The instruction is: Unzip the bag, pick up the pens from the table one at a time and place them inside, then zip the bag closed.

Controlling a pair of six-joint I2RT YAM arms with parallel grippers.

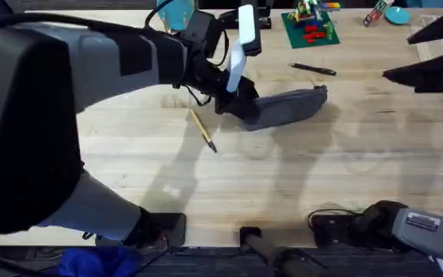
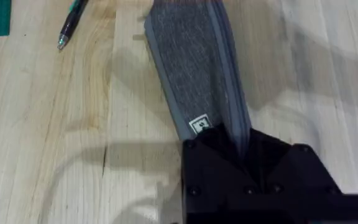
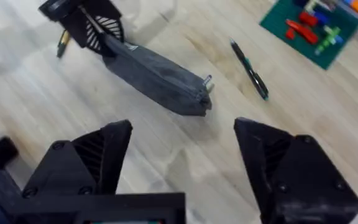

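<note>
The grey-blue bag (image 1: 294, 105) lies on the table (image 1: 298, 177) past its middle, its zipper pull (image 3: 207, 83) at the end away from my left arm. My left gripper (image 1: 234, 103) is shut on the bag's near end (image 2: 194, 87); the right wrist view shows the same grip (image 3: 86, 25). A yellow-tan pen (image 1: 203, 129) lies just left of the bag, also seen as the yellow-tan pen (image 3: 63, 40). The black pen (image 1: 312, 69) lies beyond the bag, and the wrist views show this black pen (image 2: 72, 22) (image 3: 250, 62). My right gripper (image 1: 435, 58) hovers at the far right, open and empty (image 3: 182, 165).
A green building-brick plate (image 1: 314, 32) with coloured bricks sits at the back behind the black pen. Small items line the far edge, among them a teal object (image 1: 177, 11). Bare wood stretches in front of the bag toward the arm bases.
</note>
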